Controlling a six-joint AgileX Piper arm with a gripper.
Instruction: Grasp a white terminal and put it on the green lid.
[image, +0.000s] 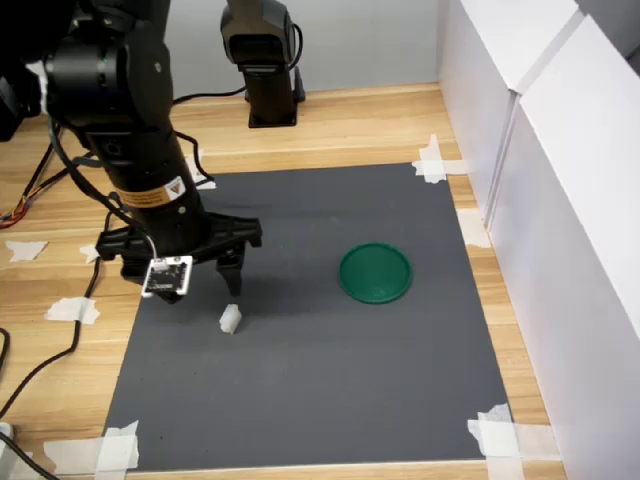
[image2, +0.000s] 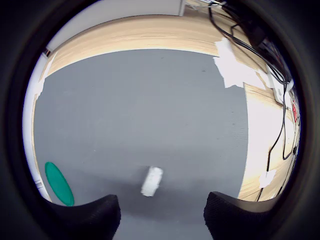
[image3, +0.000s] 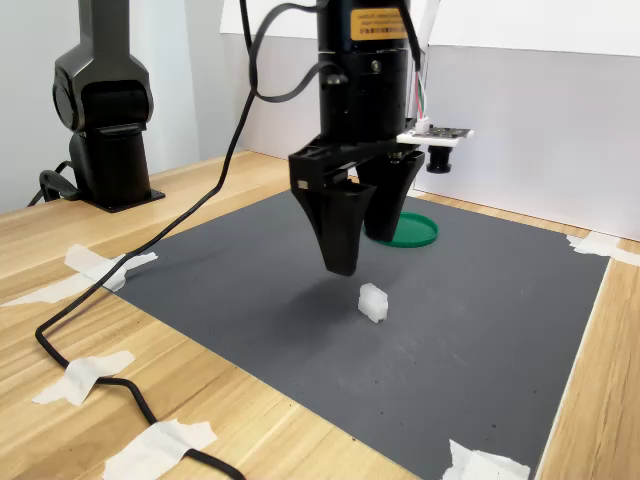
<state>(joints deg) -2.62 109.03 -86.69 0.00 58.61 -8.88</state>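
On dark grey mat (image: 320, 380): tiny white blocky plastic terminal (image: 230, 319) ungrasped beneath spread-apart black gripper (image3: 366, 247); flat round dark-green plastic lid (image: 375, 273) bare, transfer pending.

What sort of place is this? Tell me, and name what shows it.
Most likely a robot test bench in a lab. A dark grey mat is fixed to a wooden table with white tape scraps, white panels wall off one side, and a second robot arm's base stands behind the mat.
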